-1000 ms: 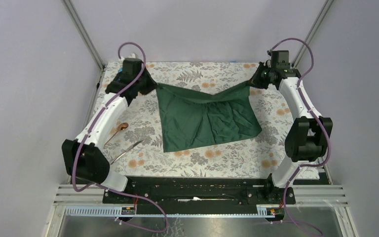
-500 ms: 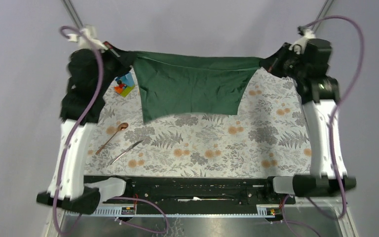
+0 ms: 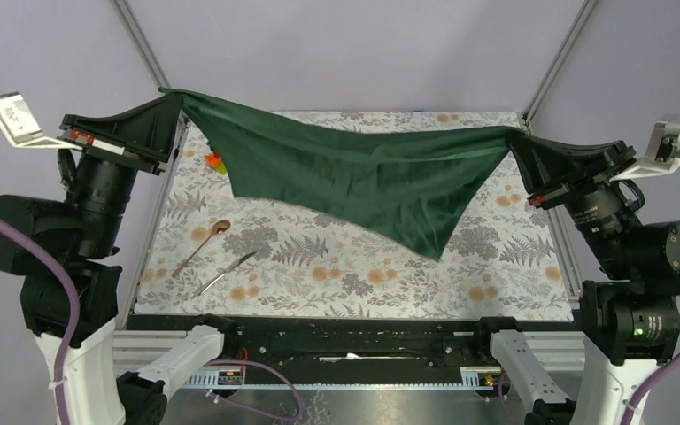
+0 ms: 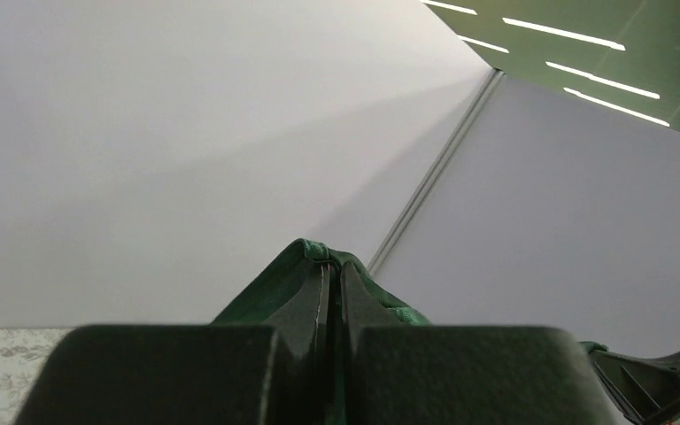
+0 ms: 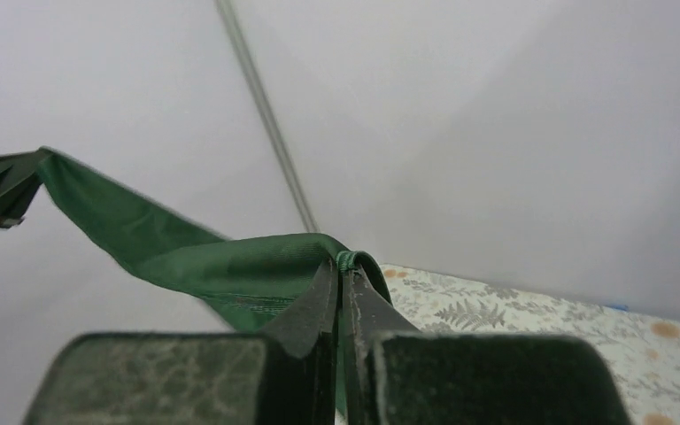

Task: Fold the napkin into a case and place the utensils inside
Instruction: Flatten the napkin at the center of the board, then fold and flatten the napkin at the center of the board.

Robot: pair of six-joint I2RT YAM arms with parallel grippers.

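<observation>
The dark green napkin (image 3: 363,177) hangs stretched in the air above the table, one loose corner drooping to the lower right. My left gripper (image 3: 175,96) is shut on its left corner, high at the left. My right gripper (image 3: 512,137) is shut on the opposite corner at the right. In the left wrist view green cloth (image 4: 305,261) bulges out around the closed gripper (image 4: 334,266). In the right wrist view the hem (image 5: 230,261) is pinched in the closed gripper (image 5: 342,266). Two utensils, a spoon (image 3: 202,243) and a slim piece (image 3: 227,272), lie on the table at the left.
The table carries a floral grey-and-orange covering (image 3: 363,266). A colourful toy block stack (image 3: 217,163) peeks out below the napkin's left edge. Metal frame posts (image 3: 146,44) rise at the back corners. Both arms tower at the table's sides.
Both arms have lifted the napkin off the table and drawn it apart, coming up close to the camera. The cloth went from sagging between the grippers to hanging taut in the air.
</observation>
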